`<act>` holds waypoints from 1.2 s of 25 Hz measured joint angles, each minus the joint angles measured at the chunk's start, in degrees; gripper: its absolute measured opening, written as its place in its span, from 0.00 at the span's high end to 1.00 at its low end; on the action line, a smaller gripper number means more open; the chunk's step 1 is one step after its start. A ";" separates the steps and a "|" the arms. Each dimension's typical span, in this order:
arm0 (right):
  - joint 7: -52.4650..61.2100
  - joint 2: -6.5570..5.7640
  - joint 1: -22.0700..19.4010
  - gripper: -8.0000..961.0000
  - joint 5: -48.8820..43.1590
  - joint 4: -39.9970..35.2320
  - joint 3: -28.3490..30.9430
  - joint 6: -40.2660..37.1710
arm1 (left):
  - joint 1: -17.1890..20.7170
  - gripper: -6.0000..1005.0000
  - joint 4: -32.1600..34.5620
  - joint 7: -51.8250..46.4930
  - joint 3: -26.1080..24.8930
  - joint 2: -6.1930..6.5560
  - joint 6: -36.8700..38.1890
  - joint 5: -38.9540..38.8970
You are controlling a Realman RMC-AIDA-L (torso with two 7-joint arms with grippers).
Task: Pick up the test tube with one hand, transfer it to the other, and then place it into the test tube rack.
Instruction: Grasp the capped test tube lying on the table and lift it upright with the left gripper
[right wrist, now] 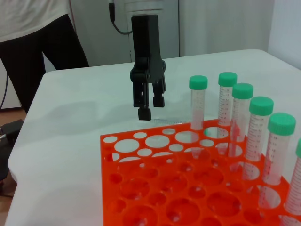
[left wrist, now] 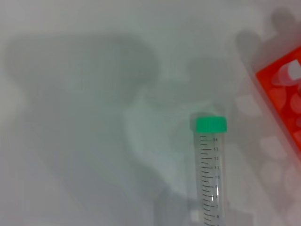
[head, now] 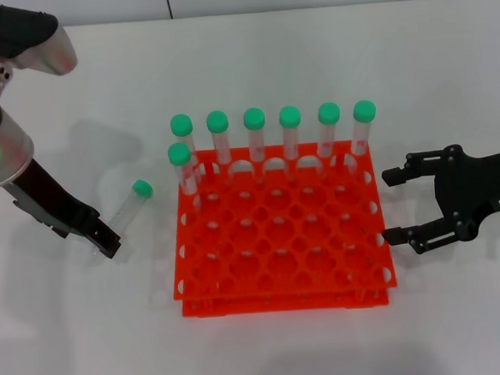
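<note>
The left gripper [head: 106,241] pointed down at the white table [head: 249,50], its black fingers [right wrist: 145,96] parted wide and holding nothing, with the fingertips at or just above the surface; contact could not be confirmed. The loose test tube [head: 128,208] lay flat on the table partly beneath those fingertips, its green cap [head: 142,188] pointing away from the robot; printed graduation marks ran along its clear body. It lay apart from the test tube rack [head: 279,237]. The orange-red rack stood at the centre of the table. Seven identical capped tubes [head: 291,137] stood upright in it: six along the far row and one in the next row at the robot's left corner. The right gripper [head: 397,207] slanted downward just beside the rack's right edge, fingers spread wide and empty.
</note>
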 joint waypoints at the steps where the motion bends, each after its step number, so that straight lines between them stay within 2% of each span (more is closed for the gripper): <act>1: 0.00 0.00 -0.01 0.14 0.00 -0.01 0.00 0.01 | -0.02 0.18 -0.30 -0.09 0.01 0.00 -0.30 0.00; 11: 0.03 -0.05 0.25 0.15 -0.04 -0.24 0.00 0.55 | -0.17 0.18 -1.17 -0.96 1.71 -0.83 -1.15 0.00; 25: 0.04 -0.13 0.28 0.15 -0.44 -0.28 0.00 0.68 | -0.97 0.34 -2.03 -2.96 2.17 -0.88 -2.14 -0.01; 30: 0.09 -0.13 0.25 0.15 -0.46 -0.27 0.00 0.68 | -1.50 0.55 -3.35 -2.99 2.18 -0.95 -2.22 -0.01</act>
